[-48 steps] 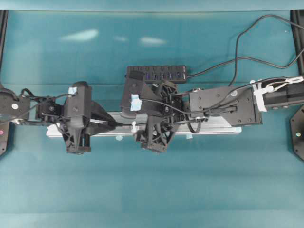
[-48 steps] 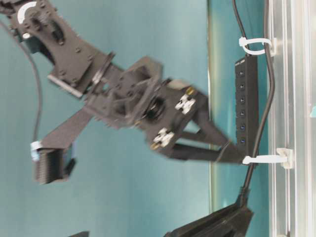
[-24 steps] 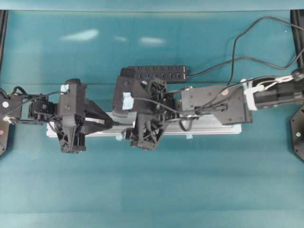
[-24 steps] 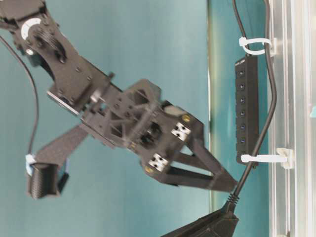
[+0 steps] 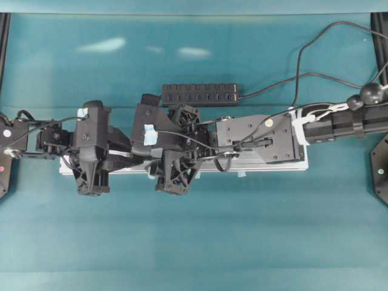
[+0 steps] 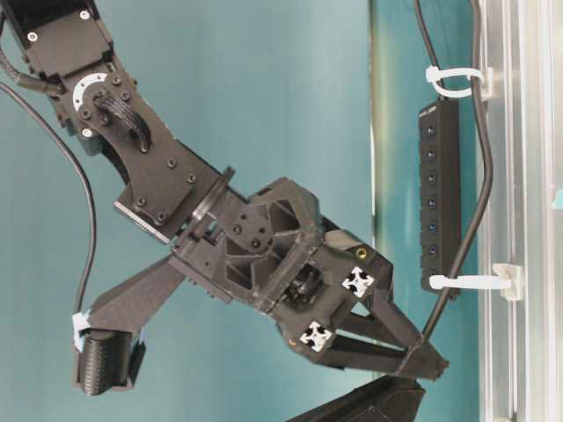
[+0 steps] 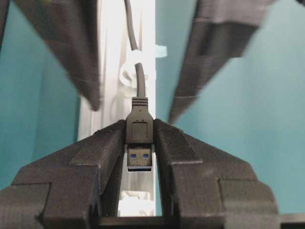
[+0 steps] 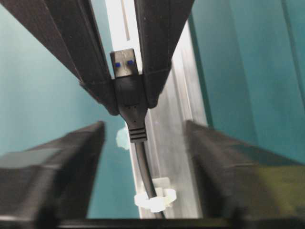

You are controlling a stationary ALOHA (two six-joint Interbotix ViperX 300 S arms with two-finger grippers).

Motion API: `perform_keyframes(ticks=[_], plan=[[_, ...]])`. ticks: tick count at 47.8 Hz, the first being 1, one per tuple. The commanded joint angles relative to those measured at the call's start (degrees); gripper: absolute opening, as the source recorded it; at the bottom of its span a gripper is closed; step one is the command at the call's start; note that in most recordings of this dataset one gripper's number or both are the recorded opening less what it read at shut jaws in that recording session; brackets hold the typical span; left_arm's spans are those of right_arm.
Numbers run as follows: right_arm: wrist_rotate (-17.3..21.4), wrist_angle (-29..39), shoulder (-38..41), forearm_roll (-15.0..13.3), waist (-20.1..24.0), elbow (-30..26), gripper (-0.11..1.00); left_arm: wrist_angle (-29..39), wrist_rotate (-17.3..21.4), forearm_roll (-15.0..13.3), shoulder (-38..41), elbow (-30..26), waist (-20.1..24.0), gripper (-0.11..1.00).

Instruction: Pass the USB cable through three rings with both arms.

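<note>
In the left wrist view my left gripper (image 7: 139,126) is shut on the black plug of the USB cable (image 7: 139,88). From the plug the cord runs on through a whitish ring (image 7: 128,72) on the silver rail (image 7: 112,52). Another ring (image 7: 136,206) sits behind the plug. My right gripper (image 8: 143,125) faces the left one, jaws open and blurred, one on each side of the cord just behind the plug. The table-level view shows the cable (image 6: 482,198) threaded through two rings (image 6: 453,79) (image 6: 466,283) and reaching the right gripper (image 6: 420,361).
A black multi-port hub (image 5: 200,94) with its own cord lies behind the rail (image 5: 273,166). A pale-blue tape tab (image 8: 123,138) sticks to the rail's edge. Both arms crowd the rail's left half over the teal table (image 5: 194,242).
My right arm has slid left along the rail toward the left gripper and now straddles the cord by the plug. The left gripper keeps its hold and has barely shifted.
</note>
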Motion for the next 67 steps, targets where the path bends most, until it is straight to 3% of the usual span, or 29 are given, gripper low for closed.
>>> perform_keyframes(ticks=[1, 6, 12, 38, 41, 47, 50, 57, 67], plan=[[-0.6, -0.4, -0.4, -0.2, 0.3, -0.7, 0.16, -0.4, 0.0, 0.1, -0.6, -0.7, -0.2, 0.24], [-0.6, -0.6, -0.4, -0.1, 0.4, -0.8, 0.02, -0.4, -0.1, 0.1, -0.6, -0.7, -0.2, 0.24], [-0.7, -1.5, -0.4, -0.1, 0.4, -0.8, -0.05, -0.4, -0.2, 0.1, -0.6, -0.7, -0.2, 0.24], [-0.6, 1.4, -0.3, -0.1, 0.8, -0.9, -0.07, 0.4, -0.5, 0.1, -1.1, -0.4, 0.3, 0.25], [-0.6, 1.8, -0.3, -0.2, 0.8, -0.8, -0.07, 0.4, -0.4, 0.1, -1.5, -0.4, 0.3, 0.34], [-0.6, 3.0, 0.0, -0.1, 0.8, -1.0, -0.07, 0.5, -0.4, 0.1, -2.5, -0.4, 0.3, 0.73], [-0.6, 3.7, 0.3, -0.2, 0.8, -1.2, -0.07, 0.7, -0.5, 0.1, -3.3, -0.4, 0.2, 0.87], [-0.6, 5.4, 1.2, -0.2, 0.8, -2.6, -0.07, 4.1, -0.4, 0.1, -6.7, 0.3, 0.2, 0.83], [-0.6, 8.0, 3.1, -0.1, 0.8, -5.6, -0.07, 17.8, -0.5, 0.1, -16.9, 2.9, 0.6, 0.81]])
